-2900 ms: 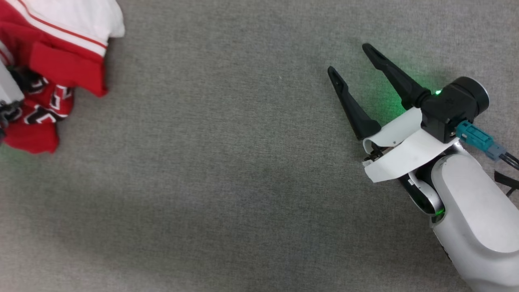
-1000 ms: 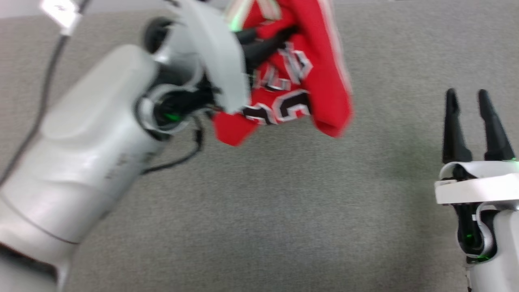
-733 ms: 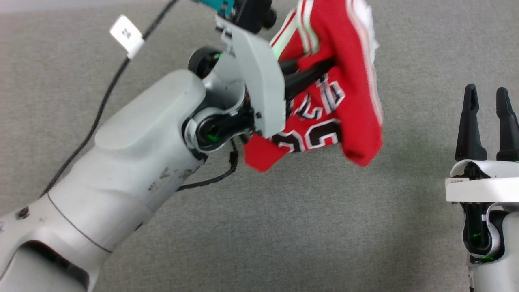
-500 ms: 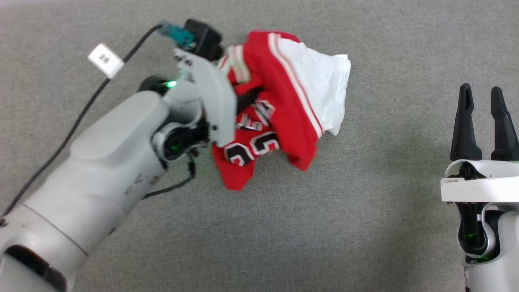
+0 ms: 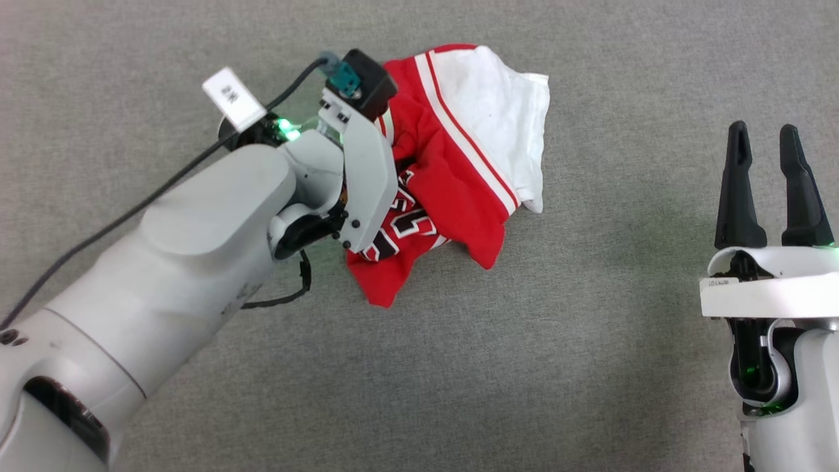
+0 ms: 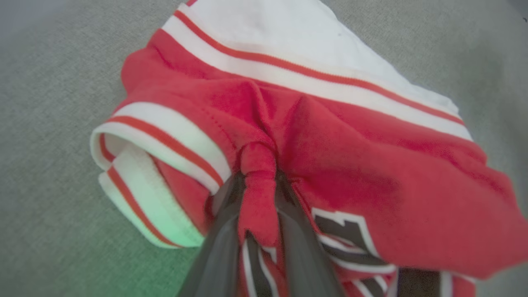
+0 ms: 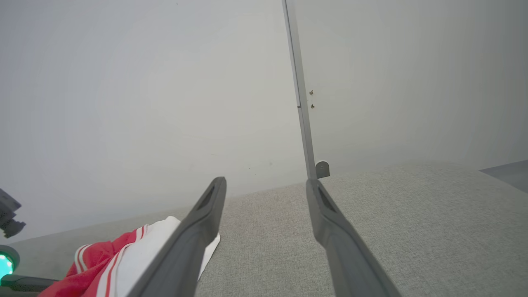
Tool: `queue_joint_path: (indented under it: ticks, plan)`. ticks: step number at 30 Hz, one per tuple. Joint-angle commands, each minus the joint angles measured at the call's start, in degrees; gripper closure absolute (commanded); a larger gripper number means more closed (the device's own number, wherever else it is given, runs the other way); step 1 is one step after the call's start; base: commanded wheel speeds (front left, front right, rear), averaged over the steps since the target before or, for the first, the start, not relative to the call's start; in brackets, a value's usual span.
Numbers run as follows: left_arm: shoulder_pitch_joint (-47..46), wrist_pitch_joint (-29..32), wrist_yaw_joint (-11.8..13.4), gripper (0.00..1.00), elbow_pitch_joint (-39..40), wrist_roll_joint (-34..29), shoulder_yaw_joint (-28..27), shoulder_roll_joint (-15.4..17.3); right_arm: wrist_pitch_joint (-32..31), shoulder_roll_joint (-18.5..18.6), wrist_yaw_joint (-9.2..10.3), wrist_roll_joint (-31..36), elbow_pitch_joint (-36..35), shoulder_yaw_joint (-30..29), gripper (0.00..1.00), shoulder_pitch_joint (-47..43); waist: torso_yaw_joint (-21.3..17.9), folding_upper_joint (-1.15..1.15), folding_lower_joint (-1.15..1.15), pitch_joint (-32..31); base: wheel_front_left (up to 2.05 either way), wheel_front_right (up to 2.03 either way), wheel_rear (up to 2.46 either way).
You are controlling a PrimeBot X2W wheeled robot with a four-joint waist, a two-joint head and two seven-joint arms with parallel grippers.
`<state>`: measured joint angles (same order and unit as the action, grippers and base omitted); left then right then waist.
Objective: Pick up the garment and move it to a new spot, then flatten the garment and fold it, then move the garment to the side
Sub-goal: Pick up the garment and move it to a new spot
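Looks like you're doing the put-down step: the crumpled red-and-white sports jersey with black numbers (image 5: 472,151) is sitting bunched mid-way along the grey fabric tabletop (image 5: 590,360). I'd be making sure the whole bundle is resting before you're letting go. Your left tool (image 6: 258,181) is clamped on a pinched red fold, fingers almost together. Your right tool (image 5: 763,141) is hovering with fingers apart, holding nothing, well apart from the jersey.

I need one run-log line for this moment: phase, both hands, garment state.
phase: set-down | left hand: shut on garment | right hand: open, apart from garment | garment: crumpled on grey surface, not flattened
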<state>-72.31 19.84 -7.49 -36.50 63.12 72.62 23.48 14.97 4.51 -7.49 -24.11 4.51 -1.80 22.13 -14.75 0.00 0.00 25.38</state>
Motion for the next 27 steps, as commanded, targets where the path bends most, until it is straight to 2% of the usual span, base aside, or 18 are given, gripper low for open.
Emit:
queue_joint_path:
  ticks: [1, 4, 8, 9, 12, 13, 20, 27]
  plan:
    - [1.5, 1.9, 0.0, 1.0, -1.1, -1.4, 1.1, -0.4, 0.2, -0.2, 0.0, 0.1, -0.2, 0.2, 0.0, 1.0, -0.6, 0.0, 0.0, 0.8, 0.0, 0.0, 0.0]
    - [2.8, 5.2, 0.1, 1.0, -2.0, -4.6, 1.5, -0.6, 0.2, -0.3, 0.0, -0.2, -0.1, 0.6, 0.0, 0.9, -1.2, 0.0, 0.0, 1.4, 0.0, 0.0, 0.0]
    - [3.9, 5.4, 0.1, 1.0, -2.8, -5.0, 1.8, -0.7, 0.2, -0.4, 0.0, -0.3, 0.4, 0.8, 0.0, 0.9, -1.6, 0.0, 0.0, 1.6, 0.0, 0.0, 0.0]
    - [3.7, 4.7, 0.1, 0.84, -2.9, -4.9, 1.8, -0.7, 0.2, -0.4, 0.0, -0.2, 0.5, 0.7, 0.0, 0.8, -1.6, 0.0, 0.0, 1.5, 0.0, 0.0, 0.0]
    - [2.6, 1.7, 0.1, 0.04, -3.1, -3.4, 1.5, -0.8, 0.2, 0.0, 0.0, 0.2, 1.2, 0.6, 0.0, 0.5, -1.0, 0.0, 0.0, 0.4, 0.0, 0.0, 0.0]
    - [2.0, 0.6, 0.1, 0.0, -3.1, -2.6, 1.4, -0.9, 0.2, 0.2, 0.0, 0.4, 1.4, 0.7, 0.0, 0.4, -0.6, 0.0, 0.0, 0.0, 0.0, 0.0, 0.0]
    - [0.5, -7.9, 0.1, 0.0, -2.4, 3.7, 0.5, -0.8, 0.2, 3.0, 0.0, 1.2, 3.8, 2.4, 0.0, -0.8, 3.1, 0.0, 0.0, -5.1, 0.0, 0.0, 0.0]
    - [5.0, -18.8, 0.1, 0.0, -1.8, 7.6, -0.4, 0.9, 0.1, 6.7, 0.0, 2.4, 7.0, 4.5, 0.0, -2.5, 7.9, 0.0, 0.0, -10.2, 0.0, 0.0, 0.0]
